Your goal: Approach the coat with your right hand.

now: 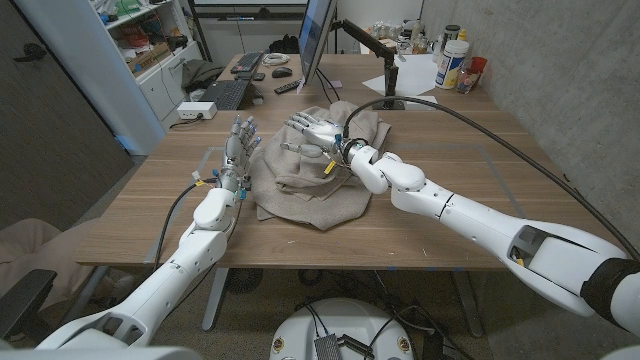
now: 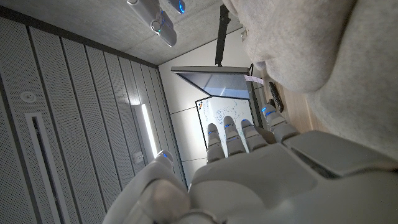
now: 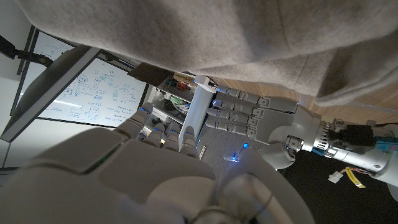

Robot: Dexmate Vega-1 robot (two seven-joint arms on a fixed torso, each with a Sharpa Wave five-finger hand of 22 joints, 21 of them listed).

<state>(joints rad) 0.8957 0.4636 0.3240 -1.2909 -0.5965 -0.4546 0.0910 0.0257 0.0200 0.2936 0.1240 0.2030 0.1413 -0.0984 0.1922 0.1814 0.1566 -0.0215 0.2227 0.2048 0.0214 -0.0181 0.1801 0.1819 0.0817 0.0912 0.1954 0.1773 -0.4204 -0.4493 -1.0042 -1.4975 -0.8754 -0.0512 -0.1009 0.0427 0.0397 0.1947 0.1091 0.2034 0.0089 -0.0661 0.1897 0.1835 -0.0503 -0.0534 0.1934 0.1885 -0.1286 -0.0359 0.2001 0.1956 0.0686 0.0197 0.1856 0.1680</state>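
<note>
The right hand (image 1: 312, 132) reaches in over the crumpled beige coat (image 1: 305, 185) lying mid-desk, its fingers (image 1: 300, 124) spread apart and holding nothing; whether they touch the cloth I cannot tell. The left hand (image 1: 238, 145) points forward, level, just beside the coat's left edge, fingers straight and apart. A monitor (image 1: 316, 40) stands behind the coat, a keyboard (image 1: 228, 93) off to its left on the desk (image 1: 450, 200). The coat's far folds are hidden under the hand.
</note>
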